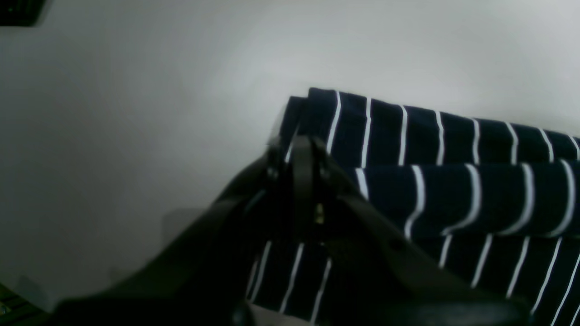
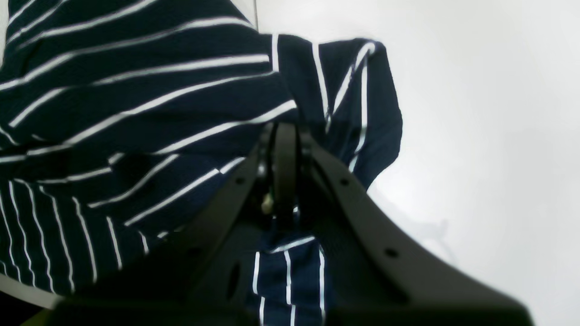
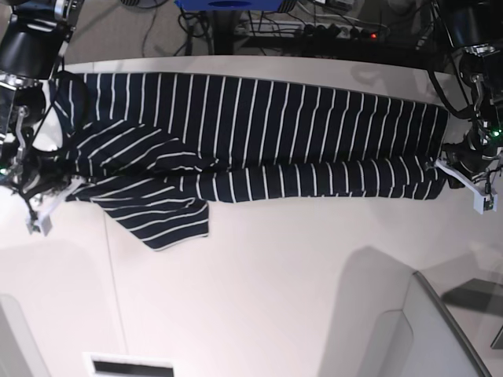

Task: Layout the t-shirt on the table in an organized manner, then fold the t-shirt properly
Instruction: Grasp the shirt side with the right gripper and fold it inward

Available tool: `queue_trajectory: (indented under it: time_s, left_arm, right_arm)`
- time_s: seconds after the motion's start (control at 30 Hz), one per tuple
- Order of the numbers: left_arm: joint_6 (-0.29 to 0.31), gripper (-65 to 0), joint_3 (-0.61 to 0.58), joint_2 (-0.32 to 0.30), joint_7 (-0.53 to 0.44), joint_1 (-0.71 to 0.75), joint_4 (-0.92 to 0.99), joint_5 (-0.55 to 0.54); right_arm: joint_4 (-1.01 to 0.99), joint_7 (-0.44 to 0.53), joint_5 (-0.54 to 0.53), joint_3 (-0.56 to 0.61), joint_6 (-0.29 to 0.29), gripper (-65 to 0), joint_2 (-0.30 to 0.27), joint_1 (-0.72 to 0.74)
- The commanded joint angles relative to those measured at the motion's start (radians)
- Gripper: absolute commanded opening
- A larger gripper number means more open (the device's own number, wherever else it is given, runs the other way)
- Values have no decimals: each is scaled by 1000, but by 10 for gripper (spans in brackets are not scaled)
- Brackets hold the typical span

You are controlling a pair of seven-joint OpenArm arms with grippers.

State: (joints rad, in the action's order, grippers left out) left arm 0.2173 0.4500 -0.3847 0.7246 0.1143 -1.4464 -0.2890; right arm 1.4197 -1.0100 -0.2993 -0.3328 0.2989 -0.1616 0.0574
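I clamp both ends of the striped t-shirt (image 3: 259, 133), my left gripper (image 1: 302, 147) and right gripper (image 2: 284, 131) pinching fabric, stretching it across the far table (image 3: 275, 275) so its long fold lies straight.

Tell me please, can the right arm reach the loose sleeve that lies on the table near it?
Probably yes, but not now. The sleeve lies flat on the table near the right gripper, with nothing between. That gripper is shut on the t-shirt, so it must let go first.
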Motion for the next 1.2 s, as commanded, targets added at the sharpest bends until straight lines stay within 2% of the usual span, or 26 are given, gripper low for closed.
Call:
queue_trajectory:
  time_s: [0.0,0.07,0.23,0.3,0.43,0.5,0.7,0.83,0.93,1.0,1.17]
  left_arm:
    - [-3,-650,5,-18,-20,-9,-12,0]
    - [-3,-650,5,-4,-29,-9,2,0]
    - [-3,-650,-20,0,-130,22,85,1]
    - [-6,-650,-56,-1,-158,26,108,1]
    - [-6,-650,-67,0,-171,31,126,1]
    - [-6,-650,-72,0,-181,31,126,1]
    - [-8,-650,-76,0,-184,23,128,1]
    - [-8,-650,-78,0,-208,23,128,1]
    - [-8,-650,-78,2,-208,23,128,1]
    - [-8,-650,-78,3,-208,25,128,1]
    - [-8,-650,-78,14,-208,25,131,1]
  right_arm:
    - [13,12,-2,-2,1,-650,-11,8]
    - [-1,12,-2,-2,1,-650,-10,-1]
    - [-92,13,-2,-7,0,-642,-10,0]
    - [-102,13,-2,-5,0,-582,-10,2]
    - [-86,13,-2,-9,0,-402,-10,2]
    - [-41,13,-2,-12,-2,-357,-10,-4]
    - [137,20,-7,-13,-2,-359,-2,-21]
    - [160,13,-94,-13,-2,-356,6,37]
    - [72,15,-166,-1,0,-353,4,95]
    - [-53,23,-185,1,6,-354,4,161]
    - [-372,95,-183,2,128,-357,3,295]
